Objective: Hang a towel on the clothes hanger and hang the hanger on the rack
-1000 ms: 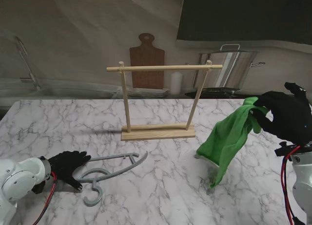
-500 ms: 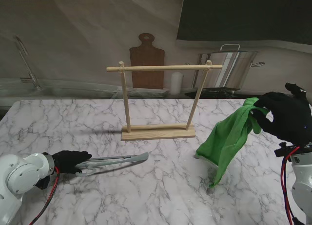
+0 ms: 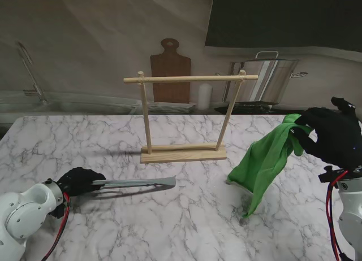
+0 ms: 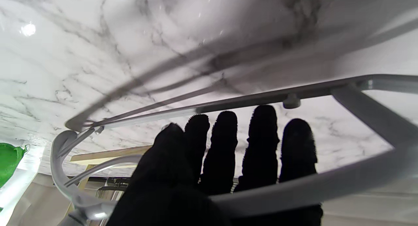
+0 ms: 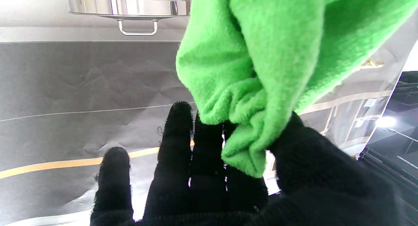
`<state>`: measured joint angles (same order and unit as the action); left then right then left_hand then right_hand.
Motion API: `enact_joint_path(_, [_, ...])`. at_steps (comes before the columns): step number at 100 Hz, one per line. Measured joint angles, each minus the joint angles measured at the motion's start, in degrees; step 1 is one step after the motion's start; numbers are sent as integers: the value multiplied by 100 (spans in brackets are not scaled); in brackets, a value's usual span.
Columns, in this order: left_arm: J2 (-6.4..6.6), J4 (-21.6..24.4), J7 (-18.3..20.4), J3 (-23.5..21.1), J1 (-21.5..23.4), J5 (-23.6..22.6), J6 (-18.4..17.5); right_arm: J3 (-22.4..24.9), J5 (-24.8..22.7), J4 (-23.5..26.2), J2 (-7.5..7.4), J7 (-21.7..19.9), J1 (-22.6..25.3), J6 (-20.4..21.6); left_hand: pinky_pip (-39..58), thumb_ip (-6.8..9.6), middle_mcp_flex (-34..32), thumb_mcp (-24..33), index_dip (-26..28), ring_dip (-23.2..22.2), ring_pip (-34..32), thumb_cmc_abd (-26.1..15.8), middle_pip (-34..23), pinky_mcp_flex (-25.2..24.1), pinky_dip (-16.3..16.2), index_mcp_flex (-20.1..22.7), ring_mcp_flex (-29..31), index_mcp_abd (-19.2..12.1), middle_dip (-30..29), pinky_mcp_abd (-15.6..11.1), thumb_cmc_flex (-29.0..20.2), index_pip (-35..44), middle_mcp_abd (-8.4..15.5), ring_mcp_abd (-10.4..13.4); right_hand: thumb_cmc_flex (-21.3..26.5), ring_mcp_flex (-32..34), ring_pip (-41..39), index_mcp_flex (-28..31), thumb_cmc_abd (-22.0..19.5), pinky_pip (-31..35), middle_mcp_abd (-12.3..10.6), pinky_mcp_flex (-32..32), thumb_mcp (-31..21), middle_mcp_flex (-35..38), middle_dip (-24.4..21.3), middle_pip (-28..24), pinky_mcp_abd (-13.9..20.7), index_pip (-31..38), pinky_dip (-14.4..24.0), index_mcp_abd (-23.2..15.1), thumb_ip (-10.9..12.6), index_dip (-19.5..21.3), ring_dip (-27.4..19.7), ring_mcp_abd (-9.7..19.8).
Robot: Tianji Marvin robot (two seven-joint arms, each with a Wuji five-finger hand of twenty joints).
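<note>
On the marble table point(image 3: 186, 216), the left hand point(image 3: 79, 182) grips the grey hanger point(image 3: 138, 183), seen edge-on with its hook hidden. At right, the right hand point(image 3: 334, 136) pinches a bunched green towel point(image 3: 266, 159), hanging beside the wooden rack point(image 3: 186, 114).

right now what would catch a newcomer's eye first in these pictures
The bright green towel stands out most, hanging on the right from the right robot hand, which pinches its top corner. Next comes the wooden rack, standing bare in the middle of the marble table. On the left, the left robot hand holds a grey hanger edge-on, just above the table.
</note>
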<state>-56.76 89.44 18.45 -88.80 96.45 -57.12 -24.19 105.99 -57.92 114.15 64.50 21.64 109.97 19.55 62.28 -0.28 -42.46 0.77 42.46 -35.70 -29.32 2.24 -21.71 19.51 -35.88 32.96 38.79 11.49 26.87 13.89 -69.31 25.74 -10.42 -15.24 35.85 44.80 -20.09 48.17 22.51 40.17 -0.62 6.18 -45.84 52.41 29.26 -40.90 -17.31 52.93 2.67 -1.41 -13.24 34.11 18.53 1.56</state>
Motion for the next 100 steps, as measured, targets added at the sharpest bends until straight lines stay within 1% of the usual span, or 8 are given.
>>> enact_joint_path(8, [-15, 89, -40, 22, -12, -19, 50, 12, -4, -1, 1, 13, 1, 14, 1077, 0, -8, -107, 80, -823, -886, -73, -398, 648, -383, -17, 310, -50, 493, -12, 0, 106, -4, -76, 0, 0, 0, 0, 0, 0, 18, 0, 2, 1, 0, 0, -13, 0, 0, 0, 0, 0, 0, -10])
enact_joint_path(21, [-16, 129, -15, 161, -106, 310, 205, 41, -13, -1, 6, 67, 16, 44, 1452, 0, -10, -231, 609, -1528, -2058, -139, -659, 1399, -432, -239, 648, -44, 892, -114, -2, 560, -78, -66, 0, 51, 0, 0, 0, 0, 28, 0, 4, 6, 1, 0, -60, 0, 0, 0, 0, 0, 44, -29])
enact_joint_path(35, [-17, 158, 109, 421, -235, 885, 599, 64, -22, 11, 13, 150, 49, 123, 1452, -104, -189, -261, 1314, -1612, -2848, -309, -829, 2105, -203, -291, 1102, 184, 1035, -141, 27, 1100, -208, 16, 0, 52, 0, 0, 0, 2, 33, 0, 4, 7, 2, 0, -61, 0, 0, 0, 0, 50, 62, -48])
enact_joint_path(45, [-20, 141, 245, 617, -358, 1064, 705, 79, 36, 54, 31, 176, 91, 172, 1452, -104, -294, -261, 1596, -1592, -2890, -373, -713, 2179, -6, -290, 1156, 306, 906, -138, 73, 1267, -306, 20, 0, 154, 0, 2, 0, 50, 96, 0, 5, 94, 2, 0, -65, 0, 0, 0, 0, 56, 66, -105])
enact_joint_path(50, [-20, 112, 338, 736, -430, 1346, 823, 88, 191, 104, 46, 148, 129, 212, 1450, -104, -361, -261, 1729, -1385, -2637, -373, -419, 2140, 137, -288, 1156, 327, 623, -61, 73, 1283, -358, -29, 0, 153, 0, 2, 0, 61, 118, 0, 5, 125, 2, 0, -94, 0, 0, 2, 0, 60, 105, -151])
enact_joint_path(73, [-54, -31, 404, 1192, -667, 2086, 1195, 174, 394, 392, 100, 22, 323, 372, 1245, -104, -416, -261, 2020, 466, 208, -373, 592, 1261, 658, -355, 691, 662, -566, 419, 25, 1285, -555, -518, 0, 411, -82, 4, 0, 176, 183, 71, 5, 179, 2, 0, -132, 0, 0, 9, 0, 127, 132, -237])
enact_joint_path(86, [-87, -76, 375, 1434, -790, 2435, 1471, 176, 652, 532, 117, -96, 401, 456, 1242, -104, -416, -261, 2090, 795, 338, -373, 673, 1293, 812, -357, 662, 780, -696, 498, 5, 1285, -704, -589, 0, 412, -85, 5, 0, 227, 200, 83, 2, 222, 2, 0, -134, 1, 7, 23, 0, 138, 179, -247])
enact_joint_path(100, [-158, -132, 171, 1743, -924, 3327, 1881, 151, 727, 659, 128, -208, 444, 471, 1242, -104, -416, -261, 2149, 962, 329, -373, 673, 1436, 884, -364, 686, 901, -698, 617, 1, 1282, -837, -667, 0, 414, -86, 70, 0, 237, 249, 83, -10, 225, 2, 0, -139, 1, 25, 75, 0, 156, 182, -293])
